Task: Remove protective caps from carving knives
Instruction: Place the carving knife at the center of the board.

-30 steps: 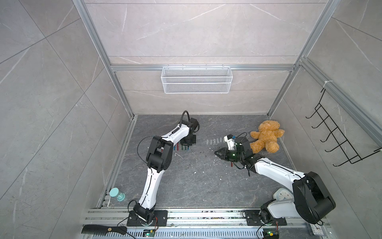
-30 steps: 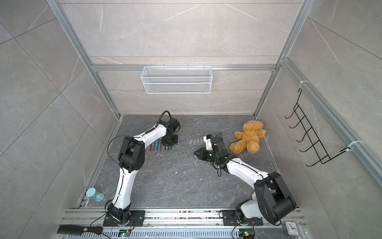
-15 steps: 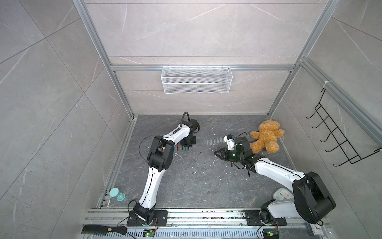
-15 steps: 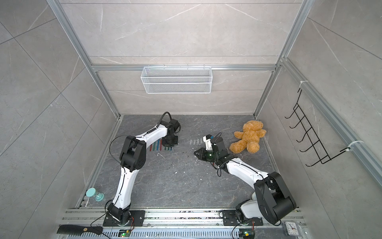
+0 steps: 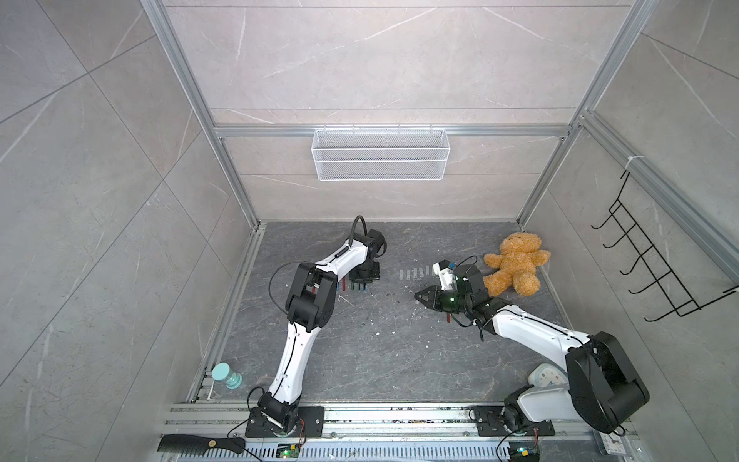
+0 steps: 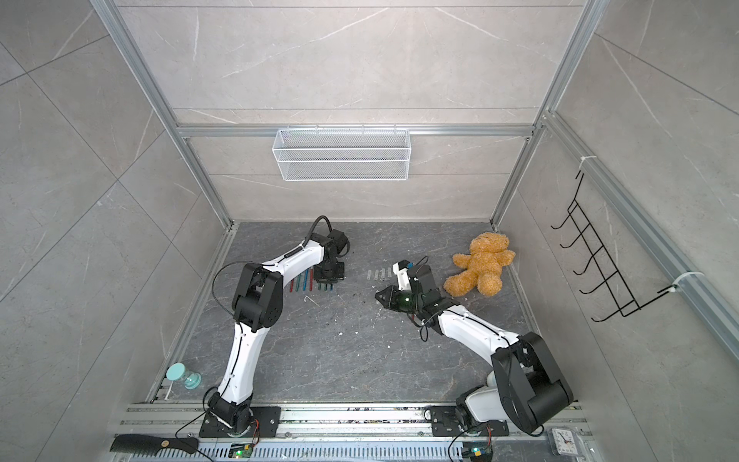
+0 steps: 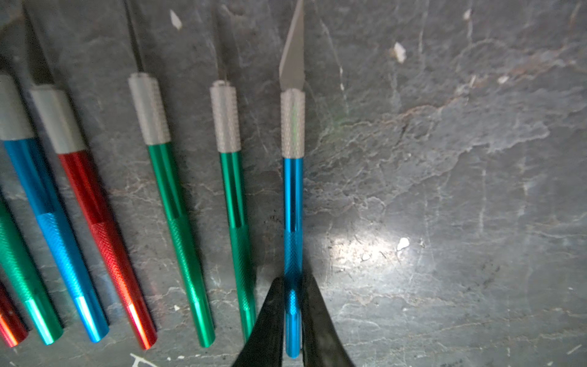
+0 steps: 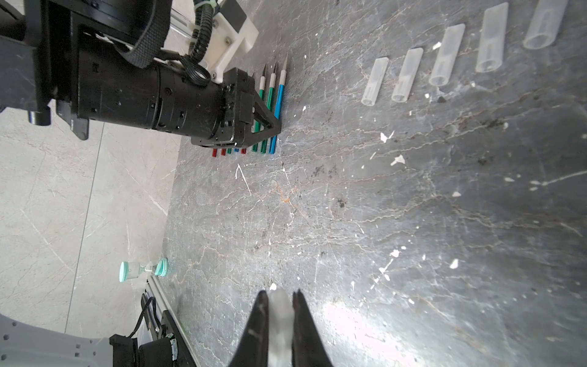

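Several carving knives (image 7: pixel 227 190) with red, green and blue handles lie in a row on the dark floor, their blades bare. My left gripper (image 7: pixel 293 286) reaches down onto the row's end and is shut on the blue knife (image 7: pixel 293 197), which lies flat beside a green one. In both top views this gripper (image 5: pixel 362 287) (image 6: pixel 327 285) stands over the knives (image 6: pixel 304 282). Several protective caps (image 8: pixel 441 57) lie in a line between the arms (image 5: pixel 414 273). My right gripper (image 8: pixel 280 295) hovers low near that line (image 5: pixel 416 297), shut on one translucent cap (image 8: pixel 281 313).
A brown teddy bear (image 5: pixel 514 264) lies just behind the right arm. A teal-ended hourglass (image 5: pixel 226 376) sits by the left rail, a black comb (image 5: pixel 200 444) on the front rail. A wire basket (image 5: pixel 380 154) hangs on the back wall and a hook rack (image 5: pixel 656 272) on the right wall.
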Robot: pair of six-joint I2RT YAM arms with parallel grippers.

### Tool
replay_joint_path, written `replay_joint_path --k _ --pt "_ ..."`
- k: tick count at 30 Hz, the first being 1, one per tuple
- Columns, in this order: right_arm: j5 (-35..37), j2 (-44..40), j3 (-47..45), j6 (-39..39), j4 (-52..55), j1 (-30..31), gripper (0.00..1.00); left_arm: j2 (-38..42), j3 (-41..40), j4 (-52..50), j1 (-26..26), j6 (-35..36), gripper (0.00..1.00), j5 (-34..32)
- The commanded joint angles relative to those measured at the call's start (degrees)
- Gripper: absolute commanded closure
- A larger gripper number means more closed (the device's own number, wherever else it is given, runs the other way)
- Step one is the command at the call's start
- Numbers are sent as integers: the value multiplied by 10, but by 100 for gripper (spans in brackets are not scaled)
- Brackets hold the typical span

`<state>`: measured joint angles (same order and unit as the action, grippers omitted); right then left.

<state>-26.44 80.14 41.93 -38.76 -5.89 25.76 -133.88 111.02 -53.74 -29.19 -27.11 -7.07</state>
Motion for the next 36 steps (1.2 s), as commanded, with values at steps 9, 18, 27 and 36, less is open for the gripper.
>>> replay_joint_path --k 9,18,27,36 --pt "-7 3 6 3 0 3 100 -1 12 -24 5 -4 78 -7" --pt "-9 3 6 4 -1 4 100 19 29 -31 4 -2 72 -11" --pt "-7 5 8 6 1 3 100 32 58 -44 5 1 64 -19" --pt "17 10 18 24 29 4 100 103 64 -32 4 15 42 -20"
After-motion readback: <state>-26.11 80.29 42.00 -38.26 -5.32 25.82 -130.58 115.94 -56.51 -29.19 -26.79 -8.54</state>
